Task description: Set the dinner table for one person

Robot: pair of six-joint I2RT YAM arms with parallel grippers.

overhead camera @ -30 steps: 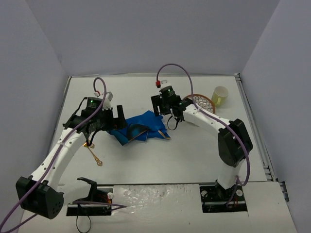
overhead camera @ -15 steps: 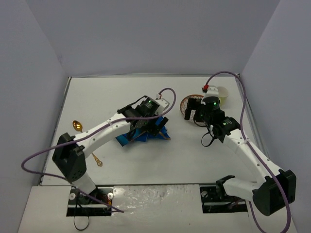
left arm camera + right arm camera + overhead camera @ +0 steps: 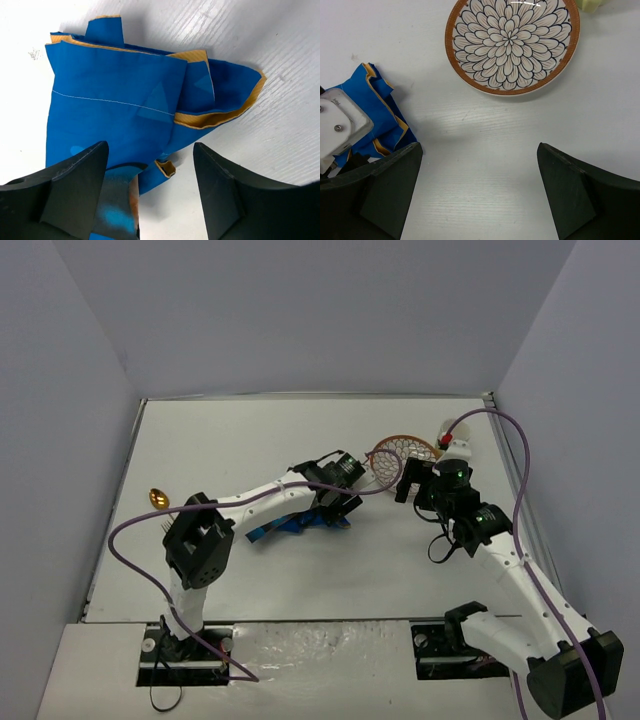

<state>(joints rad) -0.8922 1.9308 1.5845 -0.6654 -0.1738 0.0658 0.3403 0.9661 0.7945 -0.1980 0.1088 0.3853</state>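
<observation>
A crumpled blue placemat (image 3: 285, 524) with orange edging lies mid-table on the white dinner table (image 3: 250, 435). My left gripper (image 3: 338, 500) hovers over its right end, open and empty. In the left wrist view the placemat (image 3: 120, 95) fills the upper left, and one folded corner lies between the open fingers of the left gripper (image 3: 150, 195). My right gripper (image 3: 410, 482) is open and empty, just in front of a flower-patterned plate (image 3: 402, 452). The right wrist view shows the plate (image 3: 512, 42) ahead, the placemat (image 3: 380, 112) at left, and bare table under the right gripper (image 3: 477, 195).
A pale yellow cup (image 3: 452, 430) stands behind the plate, partly hidden by my right arm; its edge shows in the right wrist view (image 3: 590, 4). A gold spoon (image 3: 157, 498) lies at the far left. The left gripper's white body (image 3: 340, 127) is above the placemat's edge.
My left arm swung from the table's left side across to the placemat's right end. My right arm drew back rightward from the placemat to the plate. The placemat is more bunched.
</observation>
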